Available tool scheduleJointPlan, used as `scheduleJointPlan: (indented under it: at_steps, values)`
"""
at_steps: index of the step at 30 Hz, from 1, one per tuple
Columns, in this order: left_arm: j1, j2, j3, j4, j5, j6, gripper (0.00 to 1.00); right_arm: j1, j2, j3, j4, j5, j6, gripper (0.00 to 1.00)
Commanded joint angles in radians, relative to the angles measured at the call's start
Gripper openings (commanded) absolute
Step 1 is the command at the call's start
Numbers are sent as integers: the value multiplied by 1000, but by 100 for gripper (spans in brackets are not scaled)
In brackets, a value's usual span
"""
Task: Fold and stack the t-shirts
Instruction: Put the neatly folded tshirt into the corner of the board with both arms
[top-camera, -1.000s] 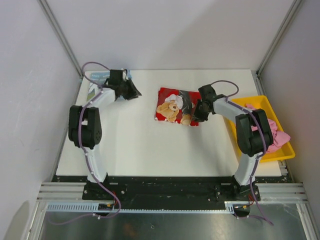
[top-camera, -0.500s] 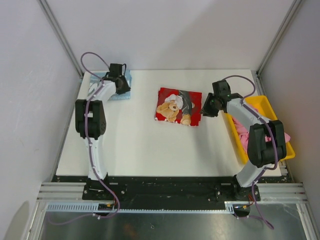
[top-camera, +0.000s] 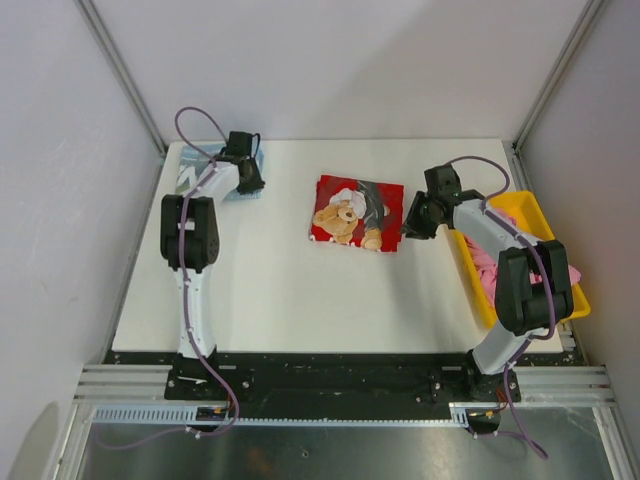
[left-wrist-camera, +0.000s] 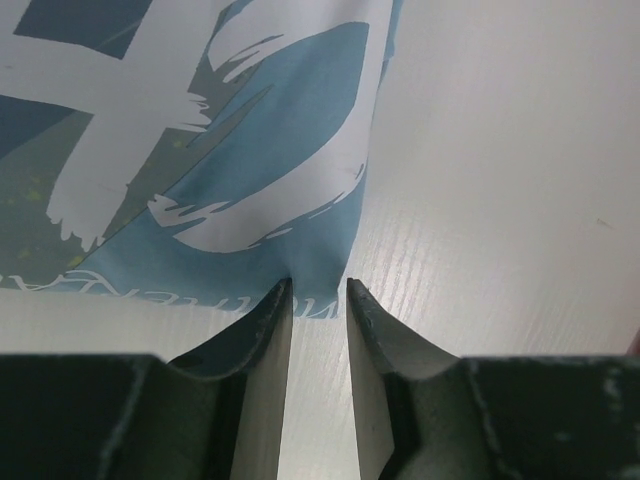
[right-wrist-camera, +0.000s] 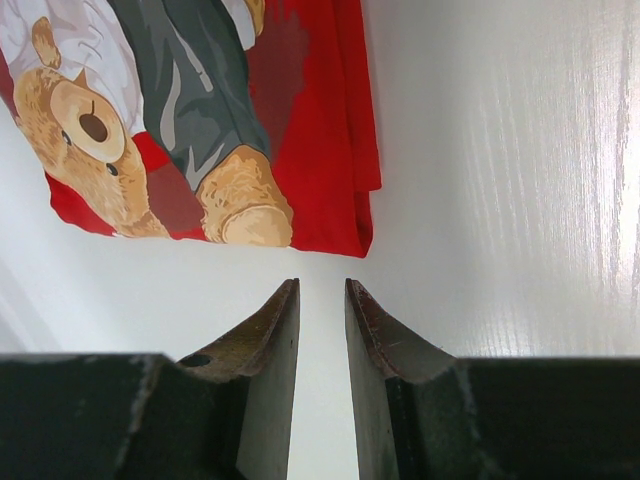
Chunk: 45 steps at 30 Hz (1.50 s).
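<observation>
A folded red t-shirt (top-camera: 357, 212) with a teddy-bear print lies flat at the middle back of the table; the right wrist view shows its near corner (right-wrist-camera: 320, 150). My right gripper (top-camera: 408, 222) is just right of it, open with a narrow empty gap (right-wrist-camera: 322, 285) over bare table. The blue t-shirt (top-camera: 195, 172) with large white letters lies at the back left corner. My left gripper (top-camera: 248, 182) is open, its tips (left-wrist-camera: 320, 285) at the edge of the blue cloth (left-wrist-camera: 250, 150), nothing between the fingers. A pink t-shirt (top-camera: 483, 265) is bundled in the tray.
A yellow plastic tray (top-camera: 520, 205) sits along the table's right edge, with pink cloth hanging over its far side (top-camera: 566, 272). Grey walls and metal frame posts close in the table on the left, back and right.
The left arm has swung toward the back left and come down at the blue shirt's corner. The right gripper has drawn back off the red shirt's right edge. Both jaws opened slightly.
</observation>
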Motion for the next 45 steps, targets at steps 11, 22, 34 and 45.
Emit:
scheduleJointPlan:
  at_steps: [11,22,34,45]
  values:
    - [-34,43,72,-36,-80,-6,30,-6,-25,-31,21,-18,-18,31]
    - [-43,46,78,-62,-112,-23,6,-8,-43,-85,56,-25,-12,33]
    - [-58,3,44,-61,-67,-26,0,41,-6,-181,255,3,15,40]
    - [-67,-36,-15,-61,-39,-28,0,73,84,-200,350,89,63,33]
